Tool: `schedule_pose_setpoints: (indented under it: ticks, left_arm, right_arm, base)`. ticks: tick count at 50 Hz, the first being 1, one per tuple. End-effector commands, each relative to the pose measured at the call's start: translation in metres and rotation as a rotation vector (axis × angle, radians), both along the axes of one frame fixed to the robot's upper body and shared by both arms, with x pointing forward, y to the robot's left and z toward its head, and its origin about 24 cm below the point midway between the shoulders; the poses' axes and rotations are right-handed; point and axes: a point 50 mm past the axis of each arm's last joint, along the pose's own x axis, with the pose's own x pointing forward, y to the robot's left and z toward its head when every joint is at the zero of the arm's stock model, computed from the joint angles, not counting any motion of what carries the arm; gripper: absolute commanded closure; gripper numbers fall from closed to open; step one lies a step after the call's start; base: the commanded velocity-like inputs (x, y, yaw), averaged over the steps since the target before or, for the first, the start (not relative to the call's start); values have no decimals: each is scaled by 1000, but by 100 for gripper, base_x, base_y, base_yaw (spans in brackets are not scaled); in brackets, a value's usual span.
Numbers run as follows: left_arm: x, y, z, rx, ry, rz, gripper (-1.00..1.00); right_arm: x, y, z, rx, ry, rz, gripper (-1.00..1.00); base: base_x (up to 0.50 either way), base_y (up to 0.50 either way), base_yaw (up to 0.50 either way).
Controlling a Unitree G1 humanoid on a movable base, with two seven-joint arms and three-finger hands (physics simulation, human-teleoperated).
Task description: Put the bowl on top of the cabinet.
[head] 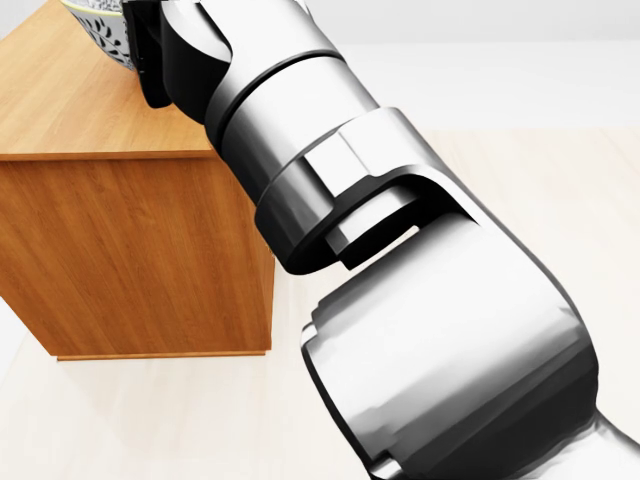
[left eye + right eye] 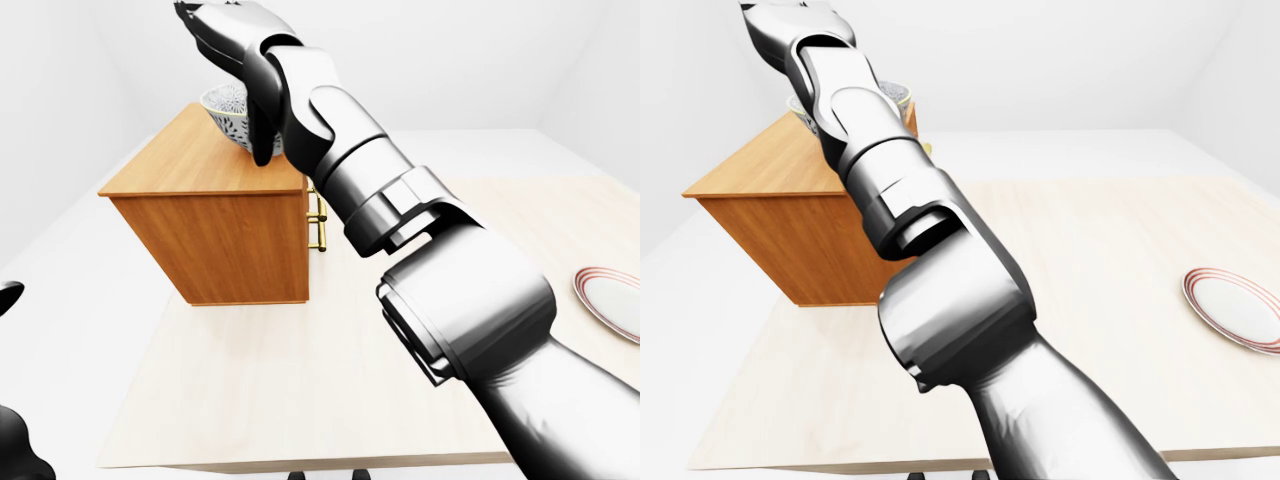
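the bowl (image 2: 228, 115) sits over the cabinet (image 2: 210, 215) top — whether it rests there cannot be told. the right hand (image 2: 240, 80) grips its rim, fingers clenched round it. remaining — release, withdraw. the left hand (image 2: 8, 298) shows too little to judge.

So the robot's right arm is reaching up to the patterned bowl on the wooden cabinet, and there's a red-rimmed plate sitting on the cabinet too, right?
Not quite. The plate isn't on the cabinet: it lies on the pale table, far off at the right edge of the right-eye view. The rest holds: the right hand reaches to the patterned bowl on the cabinet's top, as the left-eye view shows.
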Motion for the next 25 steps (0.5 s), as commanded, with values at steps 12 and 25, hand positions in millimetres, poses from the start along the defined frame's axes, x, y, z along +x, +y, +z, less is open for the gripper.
schedule_pose_setpoints:
  ticks: [12, 25]
  left_arm:
    - [-1, -1, -2, 0, 6, -4, -100]
    - [-1, -1, -1, 4, 5, -2, -100]
  right_arm:
    - [-55, 9, 99, 174, -231, 127, -100]
    - [-68, -9, 128, 421, -357, 184, -100]
  base:
    - [0, 0, 0]
    - [0, 0, 0]
